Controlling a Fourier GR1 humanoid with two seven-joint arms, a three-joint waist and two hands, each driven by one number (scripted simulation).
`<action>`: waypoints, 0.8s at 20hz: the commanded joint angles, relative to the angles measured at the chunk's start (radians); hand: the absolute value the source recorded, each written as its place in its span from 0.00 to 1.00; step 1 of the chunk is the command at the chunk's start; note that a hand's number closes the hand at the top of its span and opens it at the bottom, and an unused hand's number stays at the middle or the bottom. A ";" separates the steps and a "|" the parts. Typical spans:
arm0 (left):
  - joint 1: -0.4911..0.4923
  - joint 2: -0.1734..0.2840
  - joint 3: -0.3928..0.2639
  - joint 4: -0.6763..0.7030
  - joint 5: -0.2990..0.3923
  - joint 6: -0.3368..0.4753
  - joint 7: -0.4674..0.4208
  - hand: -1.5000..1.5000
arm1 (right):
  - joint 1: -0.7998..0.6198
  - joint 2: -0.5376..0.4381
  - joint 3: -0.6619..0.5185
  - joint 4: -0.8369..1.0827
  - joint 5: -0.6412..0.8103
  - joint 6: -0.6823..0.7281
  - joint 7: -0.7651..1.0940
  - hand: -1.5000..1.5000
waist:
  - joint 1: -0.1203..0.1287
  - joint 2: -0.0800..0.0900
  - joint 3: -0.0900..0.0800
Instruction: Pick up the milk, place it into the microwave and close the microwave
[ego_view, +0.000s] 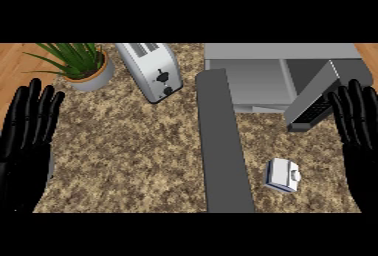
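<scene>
The milk carton (283, 174) lies untouched in front of the microwave (280, 75), whose door (314, 97) stands open ready to receive it, while the left hand (26, 145) and right hand (359, 125) rest straight-fingered, holding nothing.

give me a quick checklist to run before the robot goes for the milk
1. Milk carton in view and unobstructed on the counter: ok.
2. Microwave door open: ok.
3. Microwave cavity free of things: ok for the part that shows; the rest cannot tell.
4. Right hand open and holding nothing: ok, resting at the right edge.
5. Left hand open and out of the way: ok, resting at the left edge.
6. Toaster and potted plant clear of the path to the milk: ok.
</scene>
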 joint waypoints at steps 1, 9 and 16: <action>0.000 -0.020 -0.036 -0.036 -0.058 0.035 0.035 0.00 | -0.021 0.043 0.025 0.021 0.022 -0.028 -0.031 0.00 | -0.016 0.013 -0.035; 0.064 -0.064 0.064 0.077 0.053 0.050 -0.012 0.00 | 0.160 0.105 0.308 -0.175 0.204 -0.074 0.101 0.00 | -0.020 0.011 -0.037; 0.210 -0.056 0.079 -0.087 0.128 -0.012 0.034 0.00 | 0.331 0.102 0.469 -0.264 0.335 -0.133 0.078 0.00 | -0.021 0.011 -0.036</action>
